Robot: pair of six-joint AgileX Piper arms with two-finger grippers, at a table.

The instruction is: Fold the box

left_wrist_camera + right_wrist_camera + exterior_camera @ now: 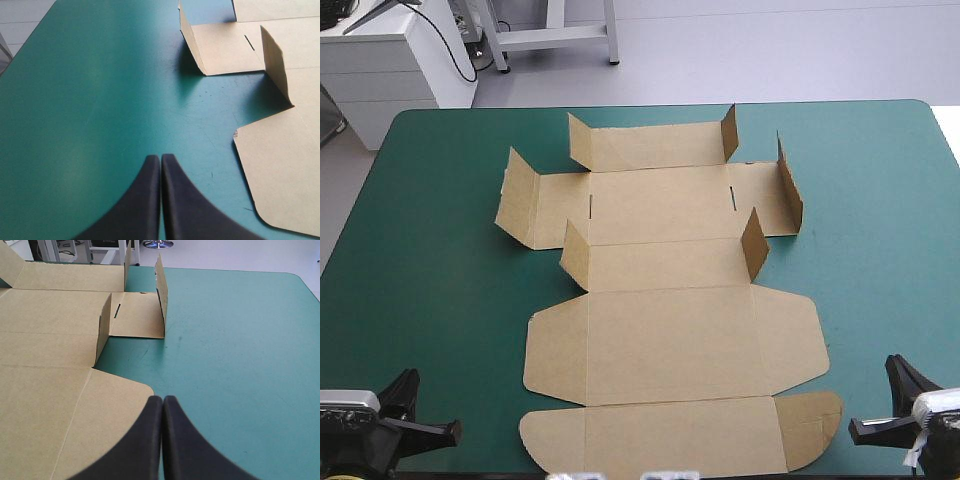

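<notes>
A brown box (670,340), cut from one sheet of board, lies opened out in the middle of a surface (430,260) with a teal-green cover. Most of the box lies flat. Its nearest panel, with a rounded tab at each end, reaches the surface's near edge. Beyond it is a broad panel with an angled wing on either side. In the box's far half, six small flaps (755,240) stand up from the sheet (two at the ends of the panel just beyond the broad one, two at the outer ends of the widest row, two at the ends of the farthest panel). Two thin slots (733,197) are cut in the widest row, one toward each end.

The left tool (160,157) sits off the box's near left corner, its two black fingers pressed together into a single point and holding nothing. Bare cover lies under and ahead of it, and the box's left wing is just beside it. The right tool (163,399) sits off the box's near right corner, its fingers likewise pressed together and empty, with the edge of the box's right wing just beside its tip. Neither tool touches the surface.
</notes>
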